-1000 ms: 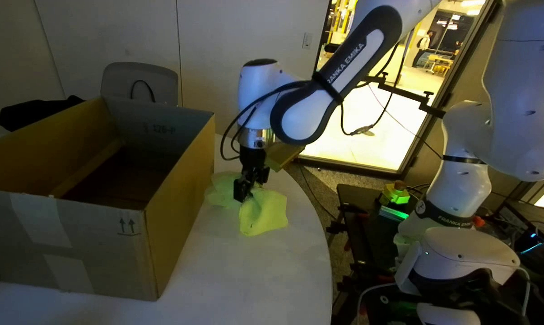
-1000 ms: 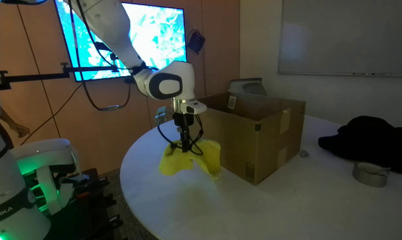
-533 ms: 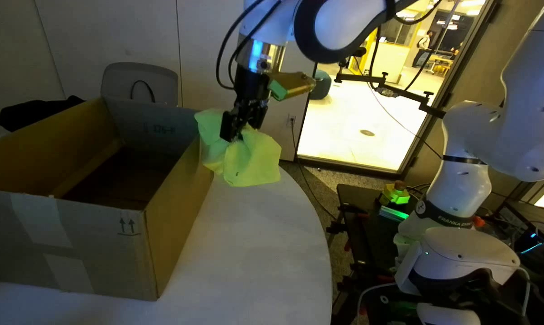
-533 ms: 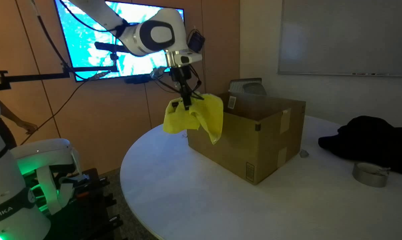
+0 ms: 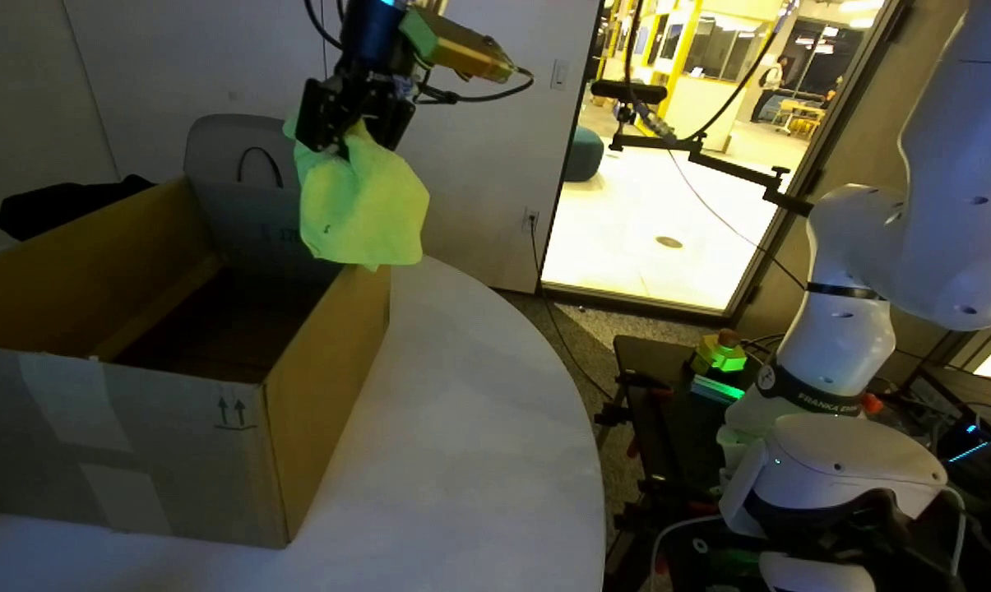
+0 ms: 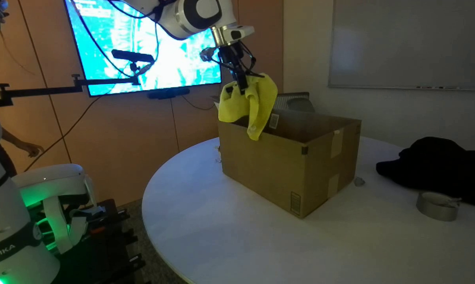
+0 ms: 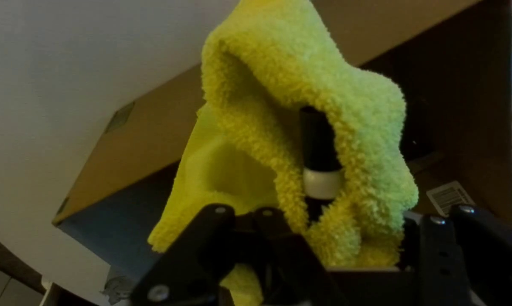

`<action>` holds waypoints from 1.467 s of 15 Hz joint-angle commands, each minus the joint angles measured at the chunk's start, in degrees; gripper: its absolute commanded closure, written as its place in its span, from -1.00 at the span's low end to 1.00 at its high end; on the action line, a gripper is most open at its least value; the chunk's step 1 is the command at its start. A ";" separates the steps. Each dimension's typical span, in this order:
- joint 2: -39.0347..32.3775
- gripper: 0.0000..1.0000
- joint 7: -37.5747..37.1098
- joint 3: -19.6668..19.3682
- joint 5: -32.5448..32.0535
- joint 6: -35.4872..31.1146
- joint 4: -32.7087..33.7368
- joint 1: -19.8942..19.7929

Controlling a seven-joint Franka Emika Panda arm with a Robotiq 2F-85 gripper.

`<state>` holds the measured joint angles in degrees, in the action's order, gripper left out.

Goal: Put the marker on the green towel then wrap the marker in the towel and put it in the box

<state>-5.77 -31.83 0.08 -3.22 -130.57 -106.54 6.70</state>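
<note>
Fingers (image 5: 314, 115) of the gripper (image 5: 349, 143) are drawn together on a bunched part of the yellow-green towel (image 5: 368, 205), parted only by the cloth gathered between them. Below them, the rest of the towel is draped in loose folds. In the wrist view the marker (image 7: 321, 157) can be seen inside a fold — a black end and a white band are exposed, while the remainder is covered by cloth close to the fingers. Whether the marker itself is pressed by them cannot be told.

The towel is held aloft at the cardboard box (image 6: 263, 169), near the rim of a long wall; in both exterior views that rim is crossed by the lower part of the cloth, but whether it is touched cannot be made out. The box is set upright on the round white table (image 6: 205, 221). In an exterior view a roll of tape (image 6: 436, 212) is seen beside a heap of black fabric (image 6: 438, 169) on the same table, both well apart from the gripper. A lit screen (image 6: 186, 55) is mounted behind the arm (image 6: 196, 17), and a whiteboard (image 6: 410, 43) is hung farther along.
</note>
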 commanded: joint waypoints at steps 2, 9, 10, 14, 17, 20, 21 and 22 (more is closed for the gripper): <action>-14.79 0.77 -0.59 0.08 2.12 0.95 17.10 -0.82; -31.35 -0.03 0.71 -1.09 5.68 7.39 35.31 -1.11; -32.64 -0.21 1.23 -1.15 5.99 9.15 37.17 -1.39; -34.53 -0.79 1.27 -1.73 5.85 13.54 40.32 -1.75; -30.72 -1.00 2.14 -1.84 5.88 15.27 36.99 -2.19; -23.11 -1.00 4.59 -1.63 5.90 17.40 29.83 -2.74; -19.49 -1.00 5.97 -1.40 6.09 18.20 26.46 -3.10; -16.95 -1.00 6.86 -1.36 5.76 18.11 23.57 -2.98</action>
<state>-33.35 -28.80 -1.46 1.45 -113.59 -72.21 4.07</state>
